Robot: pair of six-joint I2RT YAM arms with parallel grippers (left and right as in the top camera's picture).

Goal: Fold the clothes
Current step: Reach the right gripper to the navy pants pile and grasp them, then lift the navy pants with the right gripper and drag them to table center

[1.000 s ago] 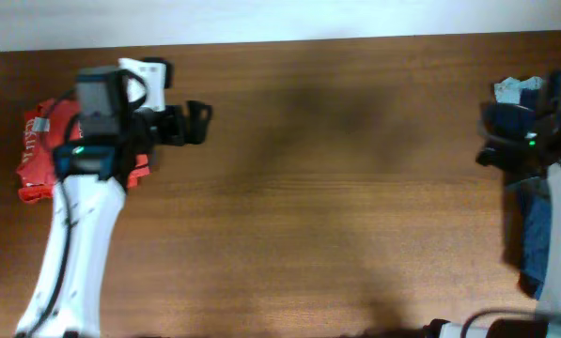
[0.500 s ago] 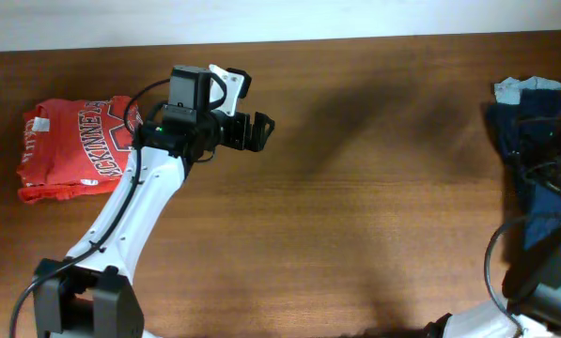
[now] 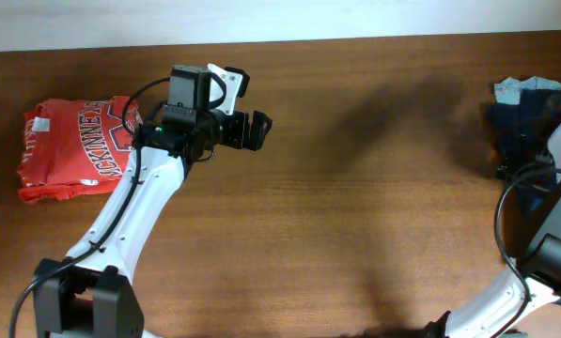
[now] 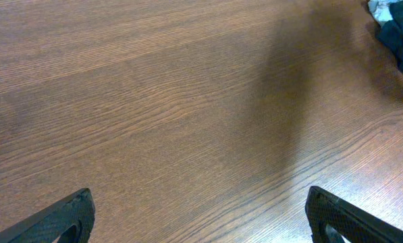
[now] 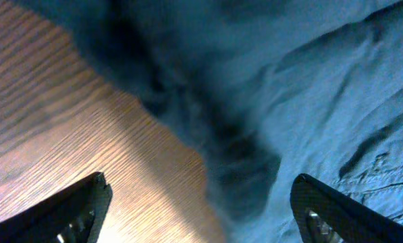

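Grasping seems our step: we hold the right gripper point(image 5: 200, 187) and left gripper point(image 4: 200, 199) open, the right over the clothes point(image 5: 309, 88), and next must pinch its edge.

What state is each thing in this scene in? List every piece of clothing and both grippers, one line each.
Red shirt, folded, lying flat at the left.
Navy garment, crumpled in a heap, not folded.
Pale cloth, mostly hidden at the heap's far edge.
Left gripper, open, empty, over the table.
Right gripper, open, fingers either side of the garment's edge.
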